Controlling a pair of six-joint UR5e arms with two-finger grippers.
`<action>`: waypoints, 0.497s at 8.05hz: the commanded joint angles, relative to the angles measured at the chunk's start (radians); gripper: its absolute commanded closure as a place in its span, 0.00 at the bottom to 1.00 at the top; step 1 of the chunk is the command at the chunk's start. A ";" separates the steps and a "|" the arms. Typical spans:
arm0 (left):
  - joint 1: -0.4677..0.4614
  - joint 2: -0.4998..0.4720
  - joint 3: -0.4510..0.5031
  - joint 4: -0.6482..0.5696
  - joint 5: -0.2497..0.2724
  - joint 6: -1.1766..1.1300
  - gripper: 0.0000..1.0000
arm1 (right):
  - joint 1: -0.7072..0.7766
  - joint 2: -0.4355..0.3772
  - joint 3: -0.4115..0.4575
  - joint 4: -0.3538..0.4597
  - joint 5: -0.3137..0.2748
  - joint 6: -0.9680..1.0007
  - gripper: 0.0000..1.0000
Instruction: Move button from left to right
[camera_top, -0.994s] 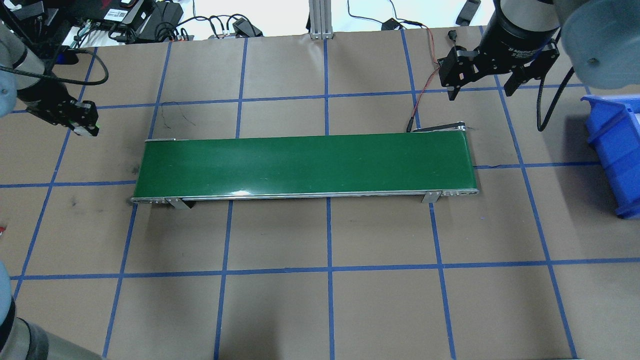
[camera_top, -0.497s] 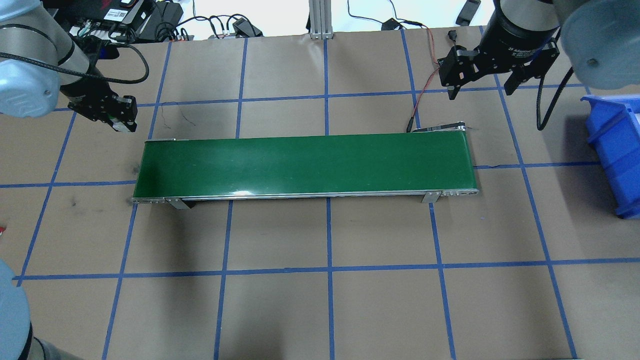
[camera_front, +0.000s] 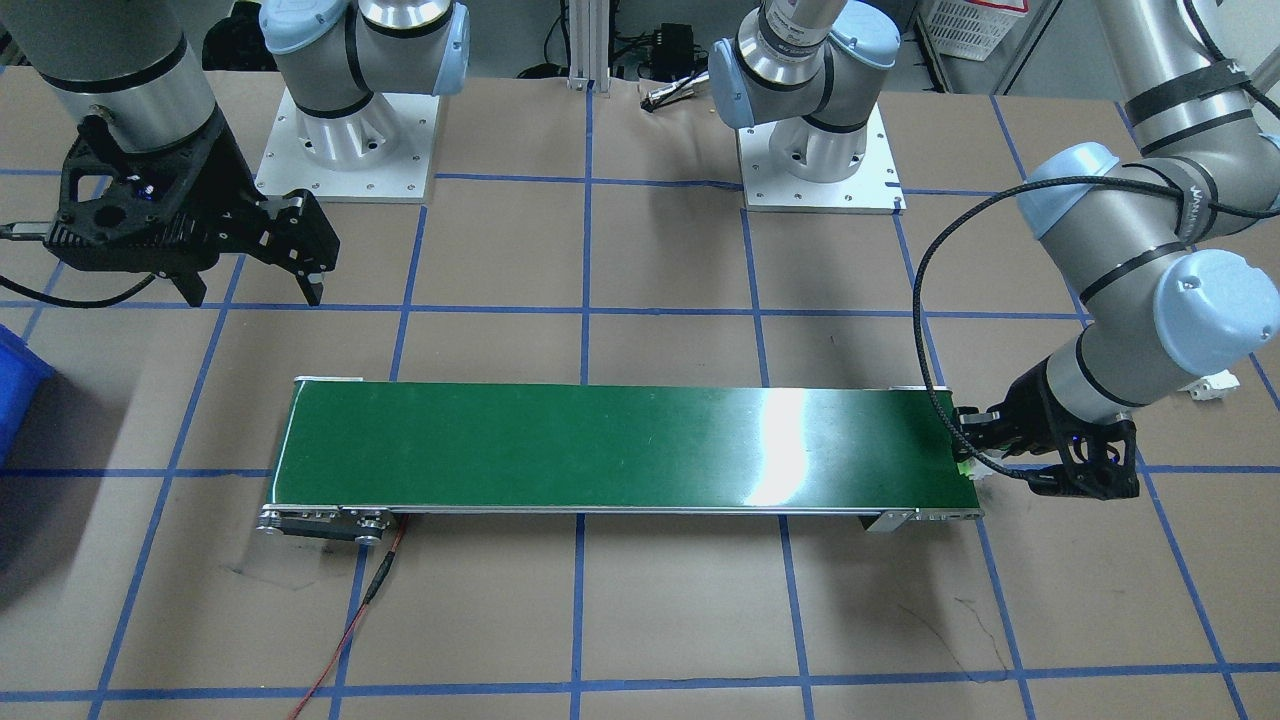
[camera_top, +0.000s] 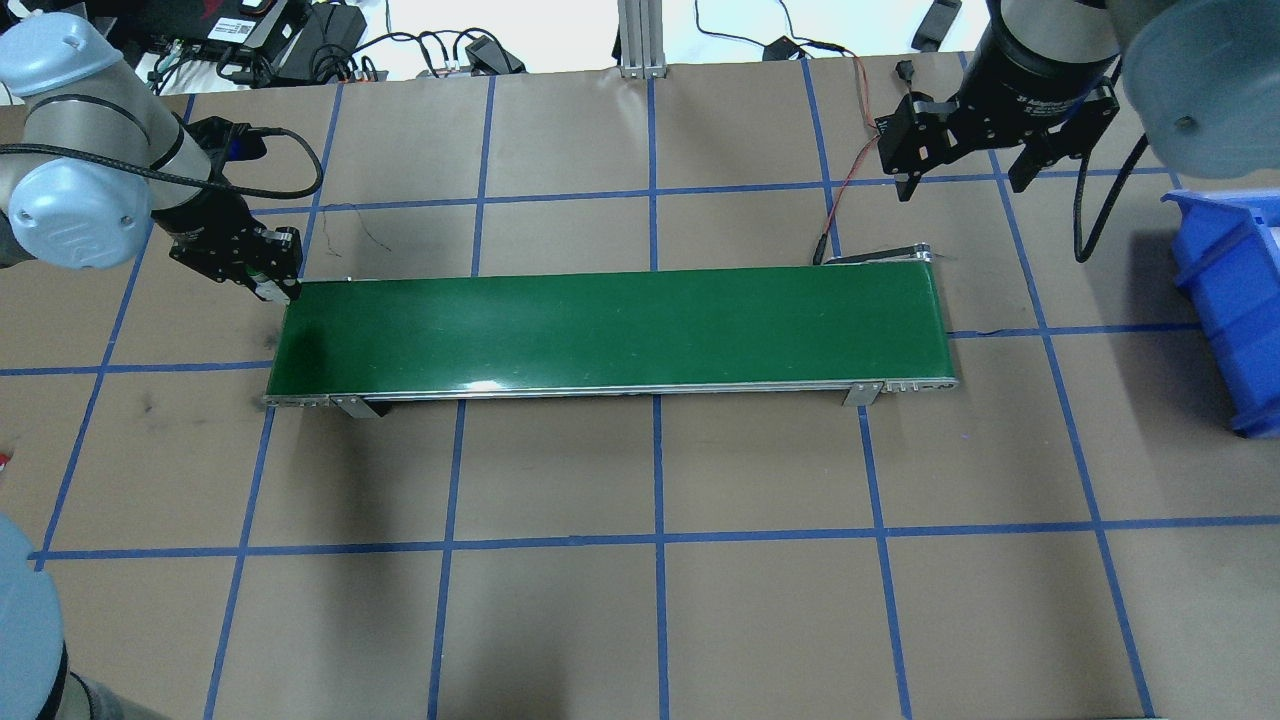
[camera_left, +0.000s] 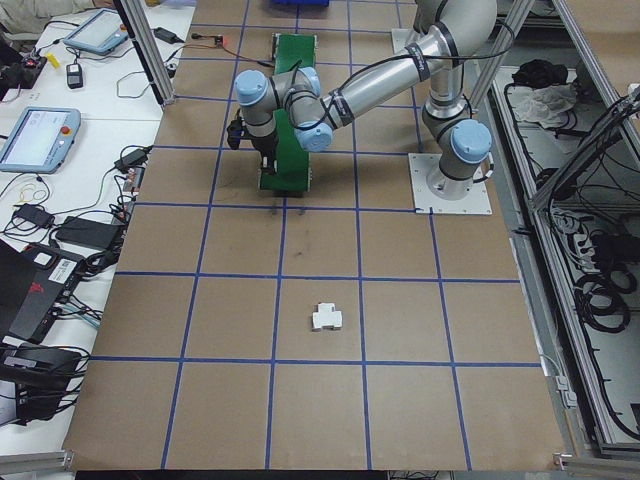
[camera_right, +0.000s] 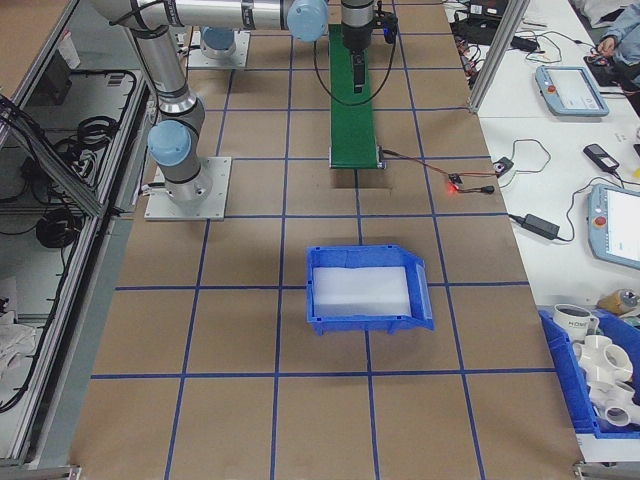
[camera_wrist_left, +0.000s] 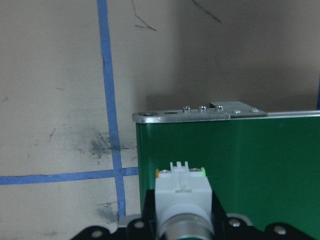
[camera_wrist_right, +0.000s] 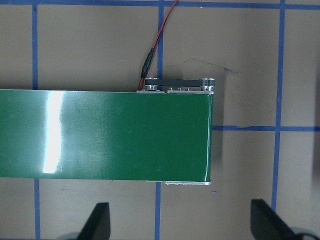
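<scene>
At the lower centre of the wrist view we hold the small green-and-white push-button (camera_wrist_left: 181, 192) clenched in our left gripper (camera_top: 270, 279), right gripper (camera_top: 962, 160) spread; releasing early drops it off the long green conveyor belt's (camera_top: 610, 330) left end.

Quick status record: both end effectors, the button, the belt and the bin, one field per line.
left end effector: shut on button, at the belt's left end
button: held, base pointing toward the belt
right end effector: open, empty, beyond the belt's right end
belt: nothing on it
bin: blue, on the table to the robot's right
</scene>
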 joint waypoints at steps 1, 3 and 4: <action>-0.001 -0.016 -0.010 -0.012 -0.005 -0.010 1.00 | 0.000 0.000 0.000 0.002 0.001 0.000 0.00; -0.001 -0.014 -0.054 0.006 -0.003 -0.010 1.00 | -0.001 0.000 0.000 -0.001 -0.001 -0.003 0.00; -0.001 -0.014 -0.061 0.007 -0.003 -0.011 1.00 | -0.001 0.000 0.000 0.002 -0.001 -0.002 0.00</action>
